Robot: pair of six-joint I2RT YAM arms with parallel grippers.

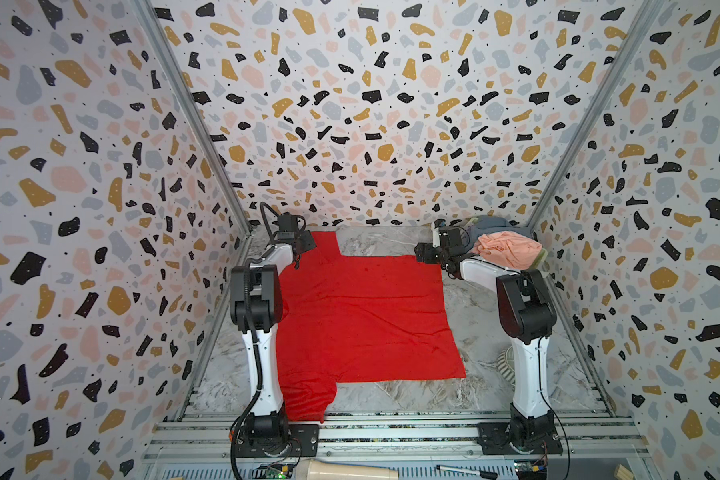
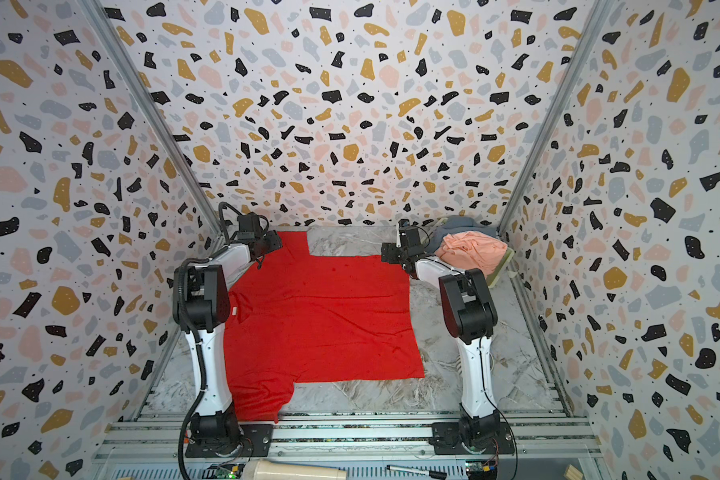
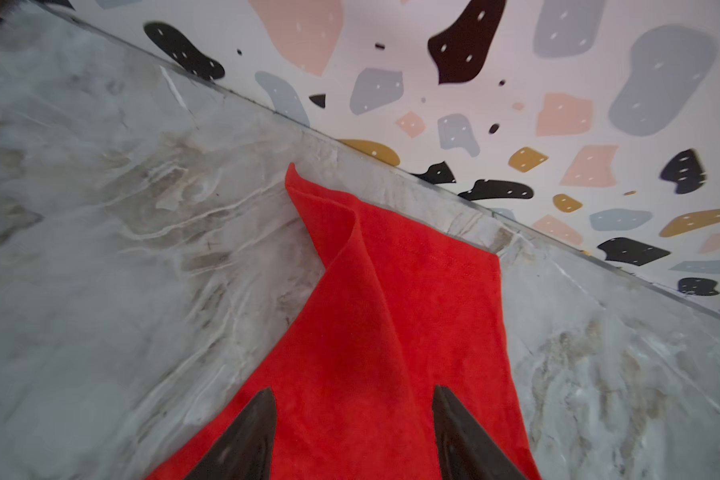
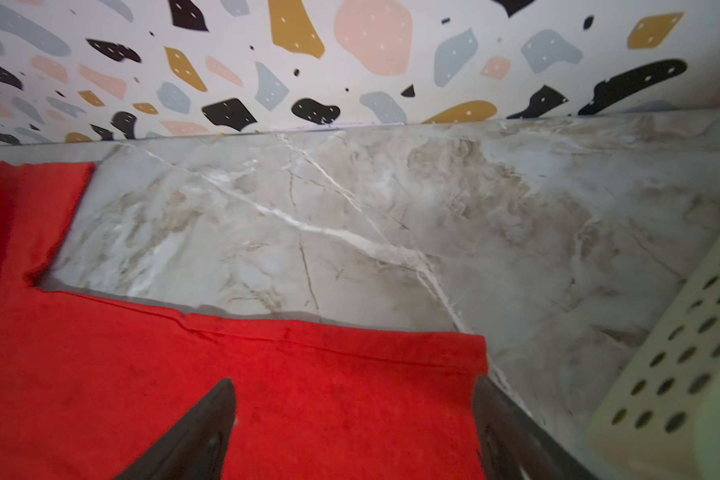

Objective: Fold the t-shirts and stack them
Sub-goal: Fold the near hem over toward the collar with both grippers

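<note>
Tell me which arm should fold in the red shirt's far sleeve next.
Left, I'd judge. The left gripper is open directly above that sleeve. The right gripper, also open, sits over the red t-shirt's far hem corner, across the shirt from the sleeve.

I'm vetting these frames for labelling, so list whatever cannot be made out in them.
The red t-shirt has its left side hidden behind the left arm in both top views.
The grey-blue shirt is mostly buried under the salmon-pink shirt in both top views.
The basket is cut off by the right wrist view's edge.
The striped object is half behind the right arm and unidentifiable.
</note>
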